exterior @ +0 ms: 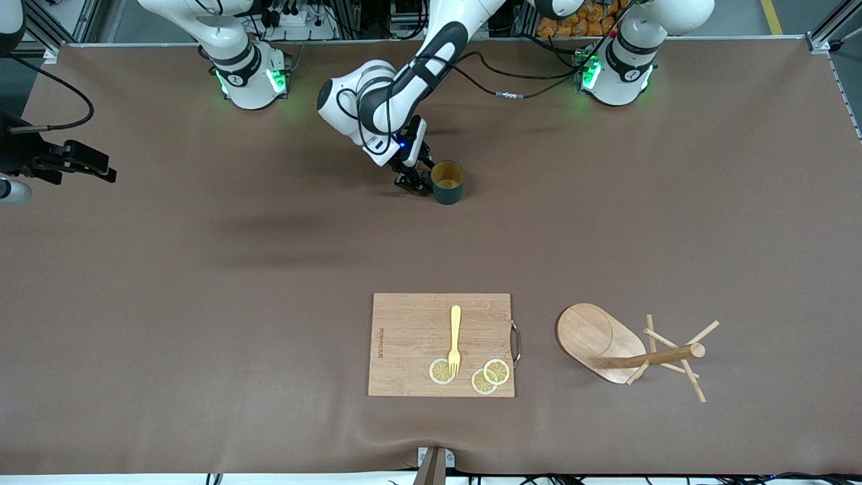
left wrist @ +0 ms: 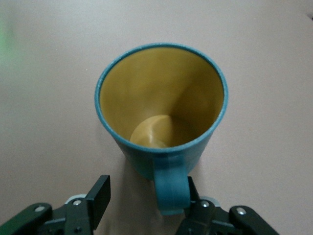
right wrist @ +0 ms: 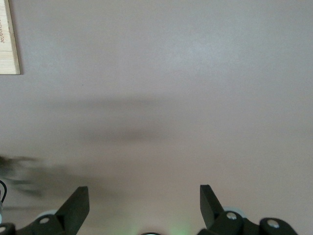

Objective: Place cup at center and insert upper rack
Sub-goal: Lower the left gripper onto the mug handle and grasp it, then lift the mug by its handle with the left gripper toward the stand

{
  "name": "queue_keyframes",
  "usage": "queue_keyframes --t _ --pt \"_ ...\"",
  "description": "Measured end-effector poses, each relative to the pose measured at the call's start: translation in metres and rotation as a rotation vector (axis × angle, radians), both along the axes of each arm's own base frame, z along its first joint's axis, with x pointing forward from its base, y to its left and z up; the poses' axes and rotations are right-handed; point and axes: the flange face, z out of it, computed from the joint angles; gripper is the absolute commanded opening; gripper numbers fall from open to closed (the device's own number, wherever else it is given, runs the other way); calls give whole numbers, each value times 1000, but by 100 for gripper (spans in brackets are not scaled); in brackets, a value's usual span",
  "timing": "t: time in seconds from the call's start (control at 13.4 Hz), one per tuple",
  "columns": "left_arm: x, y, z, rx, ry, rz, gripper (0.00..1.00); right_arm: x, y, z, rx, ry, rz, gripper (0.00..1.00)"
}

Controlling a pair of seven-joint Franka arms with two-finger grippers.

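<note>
The dark teal cup [exterior: 447,182] with a mustard-yellow inside stands upright on the brown table, mid-table and near the robots' bases. My left gripper [exterior: 416,182] is low beside it, toward the right arm's end. In the left wrist view the cup [left wrist: 161,103] fills the middle, and its handle [left wrist: 171,191] lies between the open fingers of the left gripper [left wrist: 146,196], against one finger. The wooden mug tree [exterior: 596,337] stands upright near the front camera, toward the left arm's end. My right gripper [exterior: 101,168] waits open and empty at the right arm's end of the table, and it also shows in the right wrist view [right wrist: 144,200].
A rectangular wooden cutting board [exterior: 411,337] lies near the front camera beside the mug tree, with a yellow fork [exterior: 455,337] and lemon slices [exterior: 441,371] on it. Its corner shows in the right wrist view [right wrist: 9,39]. Cables [exterior: 508,94] lie near the left arm's base.
</note>
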Motion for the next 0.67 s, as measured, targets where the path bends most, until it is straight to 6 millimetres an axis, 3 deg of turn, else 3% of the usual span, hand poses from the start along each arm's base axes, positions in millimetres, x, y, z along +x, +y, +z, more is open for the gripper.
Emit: queue_keyframes --t 0.07,0.37,0.67 --pt "1 0 0 0 0 1 35 0 0 0 0 -1 0 100" --pt "1 0 1 -3 0 3 3 -1 0 0 0 2 0 100" --pt "1 -4 6 -16 0 -1 0 -1 0 -2 1 6 0 100"
